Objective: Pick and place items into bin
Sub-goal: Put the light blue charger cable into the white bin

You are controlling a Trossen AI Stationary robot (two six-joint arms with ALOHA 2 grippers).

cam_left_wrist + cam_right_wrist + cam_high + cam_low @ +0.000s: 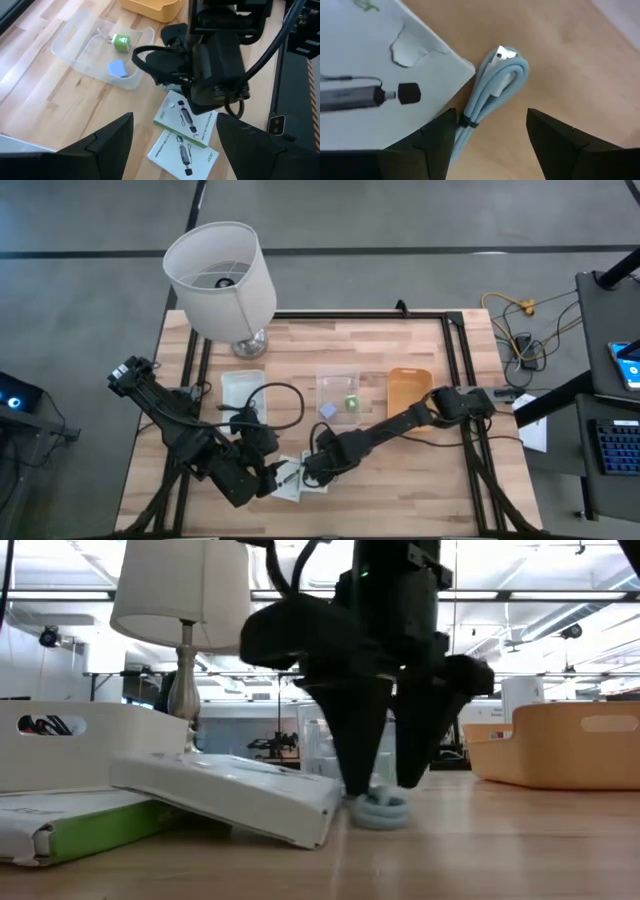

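High view: clear bin (372, 385) with green piece (351, 403), blue-grey piece (328, 410).

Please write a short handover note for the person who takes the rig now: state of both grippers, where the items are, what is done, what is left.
Right gripper: open, fingers down astride the light blue coiled cable beside the packets, not yet gripping.
Left gripper: open, empty, above the two white packets at the front of the table.
Done: green piece and blue piece lie in the clear bin.
Left: cable, then both packets.
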